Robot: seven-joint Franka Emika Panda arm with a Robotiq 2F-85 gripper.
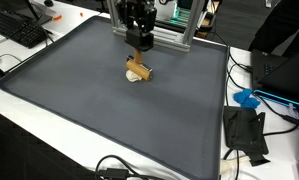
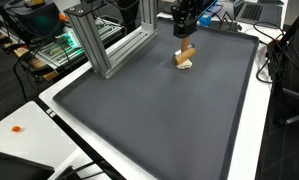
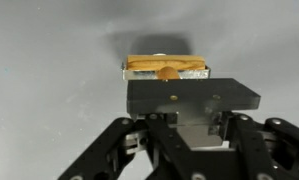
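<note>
Hanging straight down over the far part of the gray mat (image 1: pixel 109 110) in an exterior view, the gripper (image 1: pixel 142 44) is pinching the upper end of a wooden roller (image 1: pixel 139 70), its fingers drawn narrow around it. The roller is tilting, with a pale lump under it on the mat; whether it is touching there I cannot tell. An aluminium frame (image 1: pixel 174 38) is standing just behind the arm, crowding that side, while the mat is lying open toward the near edge. A keyboard (image 1: pixel 24 30) is lying beyond the mat's far corner, and a blue object (image 1: pixel 247 98) is sitting just outside the raised rim.

In an exterior view, the gripper (image 2: pixel 186 38) is pointing down near the mat's far edge, with the roller (image 2: pixel 185 56) under it. The frame (image 2: pixel 109 40) is standing close to the arm, and the white table (image 2: pixel 29 120) is bordering the mat.

In the wrist view, the gripper (image 3: pixel 174 85) is showing 2 dark linkages, and the roller (image 3: pixel 167 68) is lying right at the fingertips.
</note>
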